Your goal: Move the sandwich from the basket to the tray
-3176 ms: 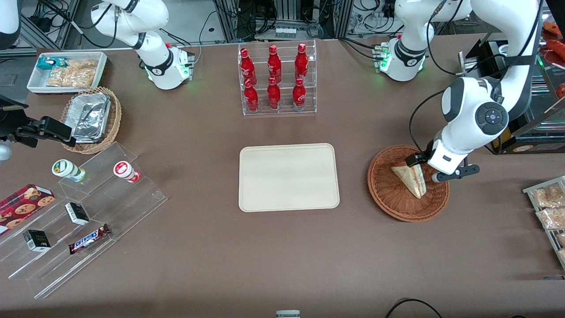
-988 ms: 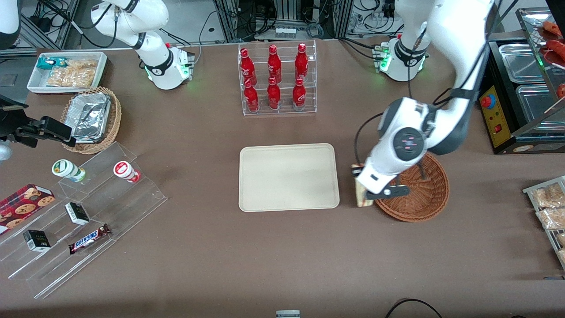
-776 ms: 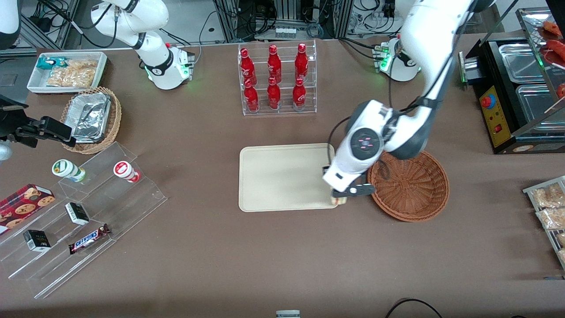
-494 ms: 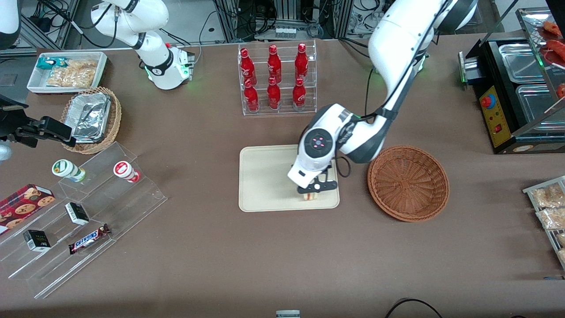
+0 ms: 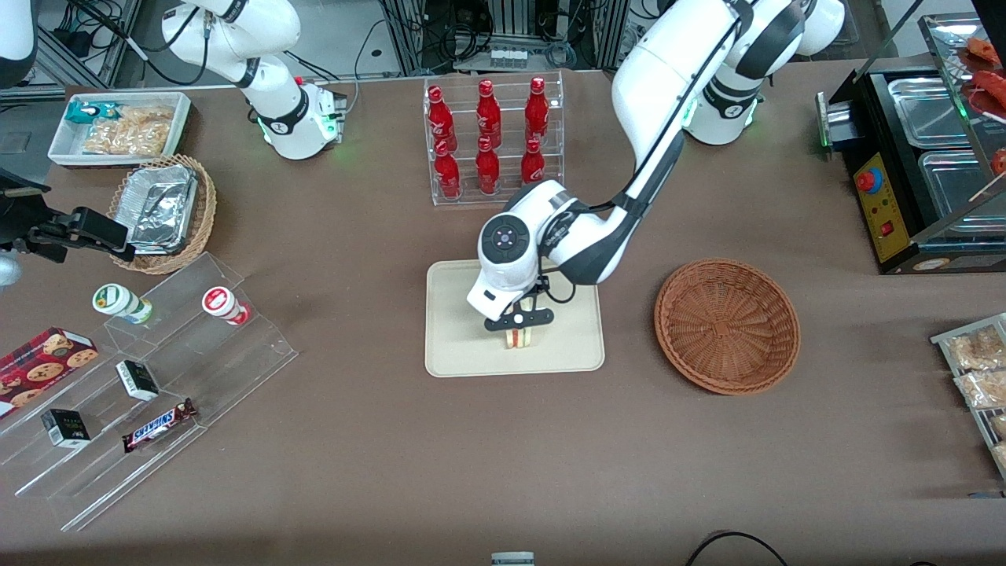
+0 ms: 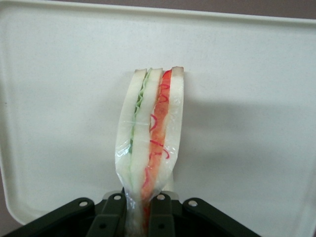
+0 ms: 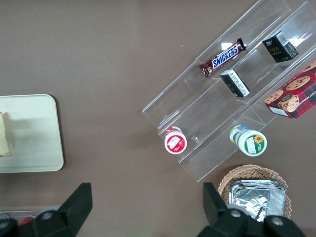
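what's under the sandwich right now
The tray lies under the sandwich, which the gripper holds shut by one end. Whether its lower edge touches the tray cannot be seen.

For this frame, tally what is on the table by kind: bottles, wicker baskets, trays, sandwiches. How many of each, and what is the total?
Red bottles, in the clear rack: 6
Wicker baskets: 2, the reddish-brown basket and a tan one holding foil containers
Tray: 1
Sandwich: 1, over the tray, the gripper shut on it
Total: 10
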